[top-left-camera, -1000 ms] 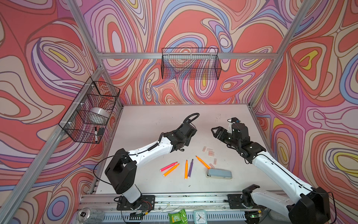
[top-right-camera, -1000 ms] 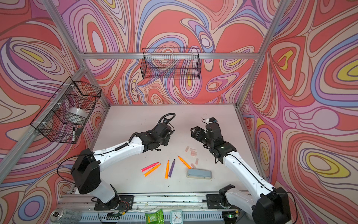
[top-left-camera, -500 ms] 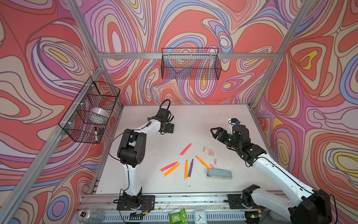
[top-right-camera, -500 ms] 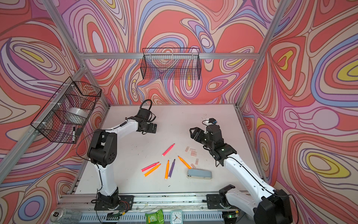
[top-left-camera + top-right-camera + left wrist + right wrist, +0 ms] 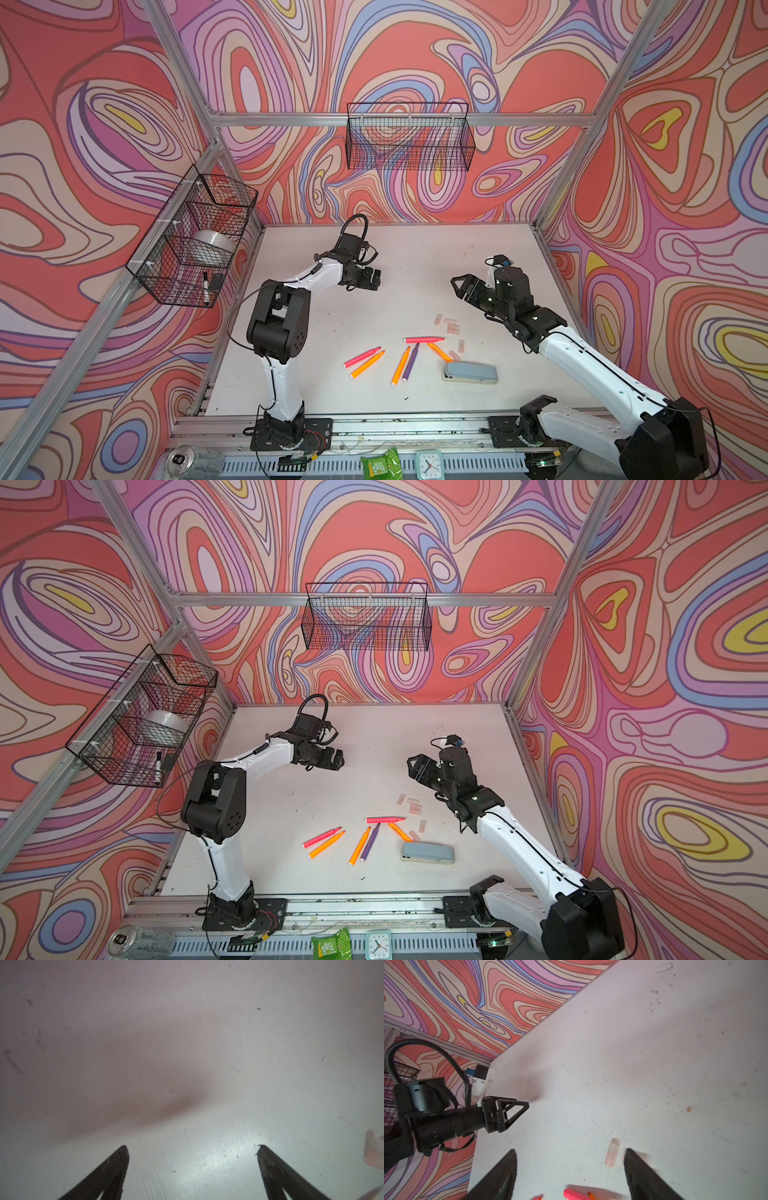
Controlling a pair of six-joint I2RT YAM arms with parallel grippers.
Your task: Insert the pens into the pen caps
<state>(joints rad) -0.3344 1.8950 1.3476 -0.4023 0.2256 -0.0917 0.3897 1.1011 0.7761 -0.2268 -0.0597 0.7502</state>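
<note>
Pens (image 5: 400, 365) lie loose on the near middle of the table (image 5: 316, 324), six of them, none capped. The far one, a pink pen (image 5: 424, 340), lies left-to-right with what looks like its tip pointing right. That tip points toward the pen caps (image 5: 451, 325), which are scattered just beyond it and to its right. A grey stapler (image 5: 469, 371) sits on the near side of that group.

The right gripper (image 5: 463, 286) hangs above the table with its jaws spread and nothing between them. The caps lie directly nearward of it, and in its wrist view one cap (image 5: 612, 1152) shows just beside a fingertip. The left gripper (image 5: 372, 279) is also spread wide and empty, over bare table at the far middle. It is well apart from every pen — they lie nearward and to its right.

The right arm is clearly the nearer one to the caps. The pink pen's long axis runs across both arms' reach, so a grasp on it probably needs the jaws turned to close across the barrel — near-to-far.
</note>
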